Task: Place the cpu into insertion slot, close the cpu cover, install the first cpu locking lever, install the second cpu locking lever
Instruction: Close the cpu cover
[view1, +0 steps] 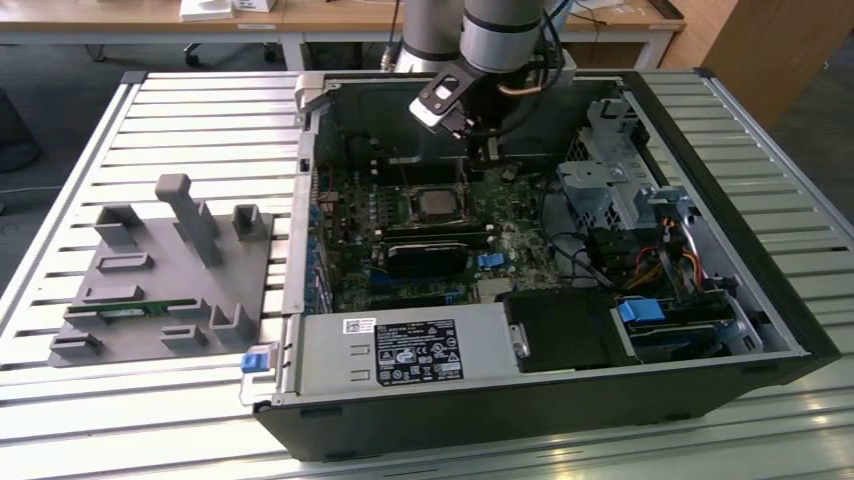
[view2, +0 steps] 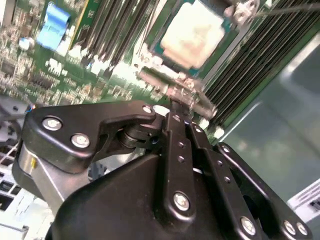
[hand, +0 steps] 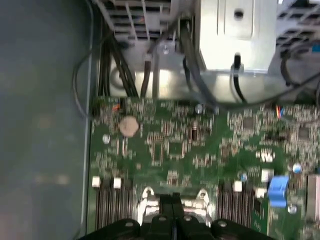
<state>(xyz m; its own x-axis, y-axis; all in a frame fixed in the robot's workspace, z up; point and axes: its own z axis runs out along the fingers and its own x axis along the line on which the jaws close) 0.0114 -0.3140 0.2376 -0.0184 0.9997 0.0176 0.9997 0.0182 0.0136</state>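
so the cpu (view2: 192, 32) is sitting flat in the insertion slot (view1: 407, 205) and the gripper (view2: 175, 104), hovering at its 1 to 2 o'clock in the exterior view with fingers pressed together, is maybe nipping the cpu cover (view2: 165, 80) edge, so I'd be easing it slow and square.

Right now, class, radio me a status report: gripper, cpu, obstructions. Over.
Gripper shut, tips at the metal bar beside the insertion slot. Cpu lying in the slot. No obstruction seen between them.
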